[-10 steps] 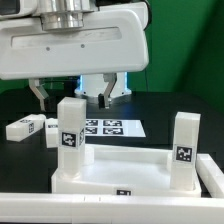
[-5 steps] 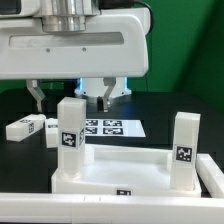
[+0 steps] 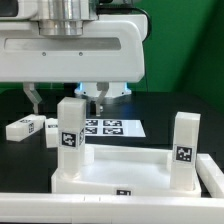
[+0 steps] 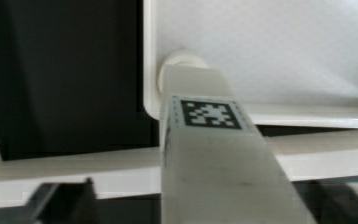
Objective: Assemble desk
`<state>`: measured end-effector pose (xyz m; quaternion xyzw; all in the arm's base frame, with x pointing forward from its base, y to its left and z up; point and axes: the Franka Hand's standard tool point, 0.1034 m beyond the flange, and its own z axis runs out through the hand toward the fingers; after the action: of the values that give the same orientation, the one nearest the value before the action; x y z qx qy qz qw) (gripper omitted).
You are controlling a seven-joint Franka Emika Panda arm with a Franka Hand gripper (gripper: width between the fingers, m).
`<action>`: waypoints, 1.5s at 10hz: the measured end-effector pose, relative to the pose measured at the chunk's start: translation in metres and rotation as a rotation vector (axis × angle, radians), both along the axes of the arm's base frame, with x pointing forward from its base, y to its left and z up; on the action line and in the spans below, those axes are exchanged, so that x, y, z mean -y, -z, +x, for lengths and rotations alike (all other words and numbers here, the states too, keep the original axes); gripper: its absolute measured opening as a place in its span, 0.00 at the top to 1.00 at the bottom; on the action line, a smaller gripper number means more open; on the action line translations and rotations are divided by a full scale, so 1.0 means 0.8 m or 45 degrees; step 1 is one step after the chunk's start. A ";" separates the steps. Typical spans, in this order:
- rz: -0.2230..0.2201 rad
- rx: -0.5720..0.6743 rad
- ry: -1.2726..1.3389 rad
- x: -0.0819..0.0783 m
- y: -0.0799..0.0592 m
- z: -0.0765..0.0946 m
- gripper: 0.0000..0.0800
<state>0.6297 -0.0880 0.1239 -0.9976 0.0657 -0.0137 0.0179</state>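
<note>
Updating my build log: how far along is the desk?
Not done yet: two legs stand upright on the tabletop. In hand: the open tool hangs over the leg at the exterior view's left, holding nothing. Left: two loose legs lie near the marker board.

Tabletop [image 3: 110,175], leg [image 3: 70,128] below jaws: white plastic, smooth, matt. Robot housing [image 3: 70,50]: glossy white. Wrist flange [image 3: 62,10]: grey metal. Table [image 3: 12,108]: black, matt.

Tabletop [image 3: 130,170] partly hidden behind the white rail at the exterior view's lower edge — marker board [image 3: 112,127] partly hidden behind a leg [image 3: 70,125]
</note>
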 end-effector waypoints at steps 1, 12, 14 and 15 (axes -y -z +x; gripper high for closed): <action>0.000 0.000 -0.001 0.000 0.000 0.000 0.45; 0.062 0.011 0.585 0.001 0.001 0.000 0.64; 0.098 0.021 0.791 0.000 0.001 0.001 0.64; 0.103 0.022 0.888 -0.001 0.001 0.003 0.64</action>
<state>0.6318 -0.0871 0.1227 -0.9134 0.4029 -0.0248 0.0523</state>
